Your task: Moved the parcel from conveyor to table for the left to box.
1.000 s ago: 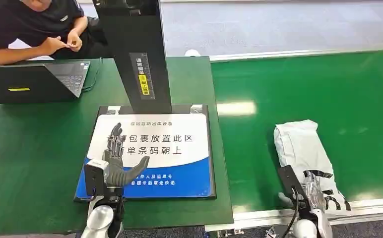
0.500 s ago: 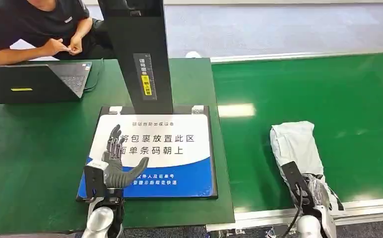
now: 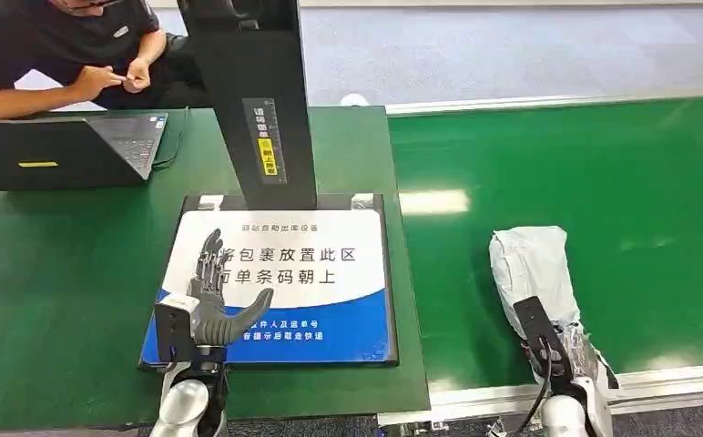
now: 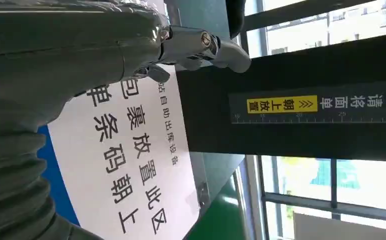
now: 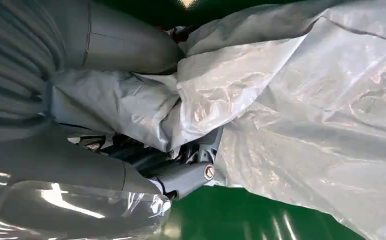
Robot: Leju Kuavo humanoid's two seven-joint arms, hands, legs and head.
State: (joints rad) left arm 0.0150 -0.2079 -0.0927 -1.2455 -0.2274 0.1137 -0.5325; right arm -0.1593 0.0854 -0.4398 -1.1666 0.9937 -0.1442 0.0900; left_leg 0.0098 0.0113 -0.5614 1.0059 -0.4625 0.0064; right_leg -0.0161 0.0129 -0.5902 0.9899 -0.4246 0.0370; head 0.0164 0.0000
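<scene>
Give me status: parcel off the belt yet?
Cannot tell. Grasp looks done: the right robot hand has bunched the grey parcel, fingers closed on its wrapping. The parcel is over the green belt, but whether it still touches is unclear. Left: carry it to the table, where the left robot hand hovers open above the sign.

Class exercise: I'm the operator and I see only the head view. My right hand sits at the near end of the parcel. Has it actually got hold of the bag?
Observer: Yes. In the right wrist view the right hand has the parcel bunched between its thumb and fingers.
Operator: Is the parcel off the belt?
Observer: Cannot tell; green belt shows just past the fingers.
Operator: And my left hand?
Observer: The left hand holds nothing; its wrist view shows windows behind the black post.
</scene>
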